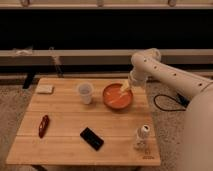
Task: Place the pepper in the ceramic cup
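The dark red pepper [44, 125] lies on the wooden table [65, 145] near its left front edge. The small white ceramic cup [85, 93] stands upright toward the back middle of the table. My gripper [124, 88] hangs over the right part of the orange bowl [118, 97], at the end of the white arm [165, 75] that comes in from the right. It is far from the pepper and to the right of the cup.
A flat black phone-like object [92, 138] lies at the front middle. A small white shaker-like bottle [142, 136] stands at the front right. A pale sponge-like block [45, 89] sits at the back left corner. A black cable [167, 102] runs on the floor at the right.
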Robot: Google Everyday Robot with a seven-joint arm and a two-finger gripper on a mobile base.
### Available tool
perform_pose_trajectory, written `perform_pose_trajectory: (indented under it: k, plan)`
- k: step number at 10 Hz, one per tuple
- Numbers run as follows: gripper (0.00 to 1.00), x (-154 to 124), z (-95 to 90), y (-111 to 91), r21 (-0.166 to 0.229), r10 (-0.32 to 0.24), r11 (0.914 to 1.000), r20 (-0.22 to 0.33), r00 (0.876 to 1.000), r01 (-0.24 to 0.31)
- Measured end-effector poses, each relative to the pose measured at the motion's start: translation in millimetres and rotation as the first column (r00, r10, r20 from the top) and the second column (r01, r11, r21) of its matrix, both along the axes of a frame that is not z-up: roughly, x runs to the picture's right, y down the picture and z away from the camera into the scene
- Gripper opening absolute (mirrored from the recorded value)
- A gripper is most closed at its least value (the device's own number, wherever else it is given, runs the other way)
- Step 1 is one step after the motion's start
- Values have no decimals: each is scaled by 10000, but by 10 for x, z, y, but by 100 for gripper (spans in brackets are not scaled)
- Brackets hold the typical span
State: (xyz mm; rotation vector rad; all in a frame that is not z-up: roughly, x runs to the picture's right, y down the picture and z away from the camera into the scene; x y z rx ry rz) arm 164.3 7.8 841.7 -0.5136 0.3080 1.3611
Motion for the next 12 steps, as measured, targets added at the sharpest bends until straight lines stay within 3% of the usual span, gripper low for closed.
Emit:
perform_pose_trajectory:
  k: [3, 6, 9, 12]
  plan:
    - [80, -51, -69, -14, 174, -182, 9997, 240, 9995, 178]
    - [80, -441, -457, 72, 455, -1076, 9935, 836, 9907, 1040]
    - [80, -1132, -855, 327, 563, -2090, 9775, 1188, 9707, 2035]
    - [80, -1954, -1119, 541, 644, -2645, 9638, 1122, 9578, 2586]
